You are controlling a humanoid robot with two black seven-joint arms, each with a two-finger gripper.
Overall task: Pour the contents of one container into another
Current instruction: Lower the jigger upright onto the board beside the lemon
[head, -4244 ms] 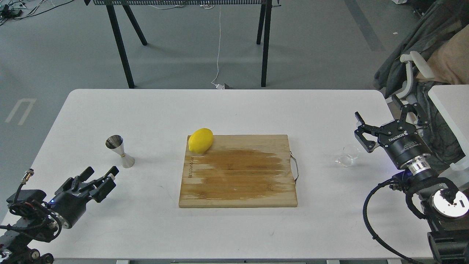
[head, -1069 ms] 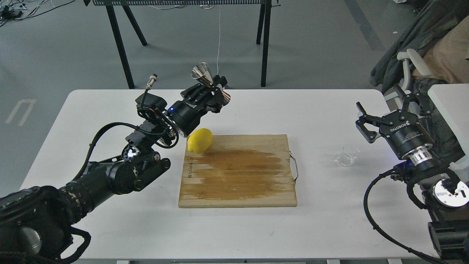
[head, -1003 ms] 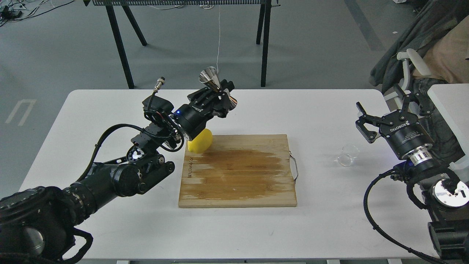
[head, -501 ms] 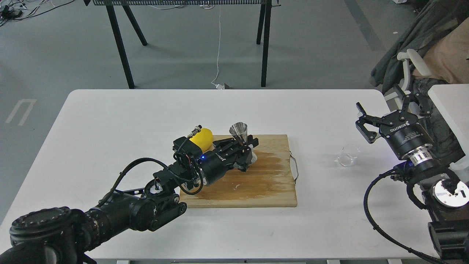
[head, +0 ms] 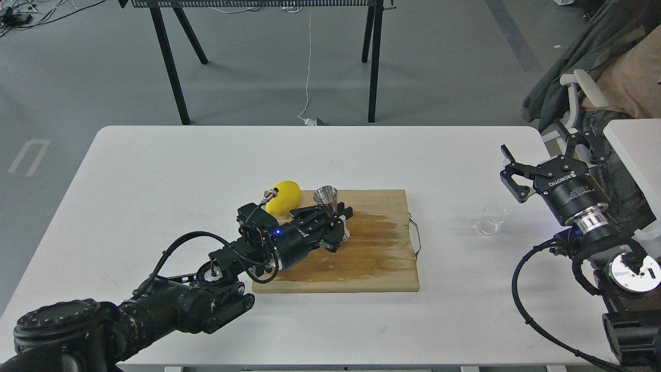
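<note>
The left gripper (head: 333, 221) sits just left of the frame's centre, over the upper left part of the wooden cutting board (head: 372, 258), its fingers pinched on the waist of the steel jigger (head: 329, 206). The jigger stands roughly upright with its long axis near vertical; its open upper cone faces up, above the fingers, and its lower cone is mostly hidden behind them, so whether the base touches the board cannot be told. A blue light glows on the gripper's body, whose lettering is too small to read. Just left of the jigger, at the board's upper left corner, a yellow lemon (head: 284, 196) lies partly behind the left arm's wrist. Dark burned-in writing runs along the board's left edge but is mostly covered by the arm and not legible. A thin metal handle (head: 416, 235) hangs off the board's right edge. At the right of the frame the right gripper (head: 532, 173) hovers with its fingers spread wide and nothing between them; its black body carries the white word "ROBOTIQ". The small clear glass cup (head: 489, 219) stands upright on the white table (head: 155, 170), just below and left of those open fingers and apart from them, well to the right of the board and far from the jigger.
</note>
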